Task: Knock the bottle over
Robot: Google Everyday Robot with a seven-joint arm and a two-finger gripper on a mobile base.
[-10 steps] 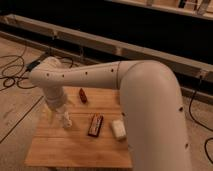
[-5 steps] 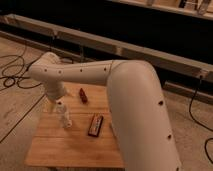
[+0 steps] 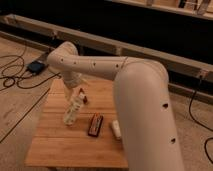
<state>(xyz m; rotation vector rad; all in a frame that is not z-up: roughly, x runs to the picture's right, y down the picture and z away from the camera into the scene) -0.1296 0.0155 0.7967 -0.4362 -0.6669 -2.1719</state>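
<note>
On slatted wood (image 3: 60,145), jaws (image 3: 75,86) overhang slim tilted bottle (image 3: 71,111).

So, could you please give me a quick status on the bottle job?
Pincer down at the bottle's top. Bottle tilted on the table, not flat yet. Dark bar lies beside it on the right.

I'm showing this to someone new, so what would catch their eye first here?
The big white robot arm sweeps from the right foreground across the wooden table. Its hand hangs at the table's far left, right above the bottle, which is tilted. A dark flat object lies just right of the bottle.
</note>
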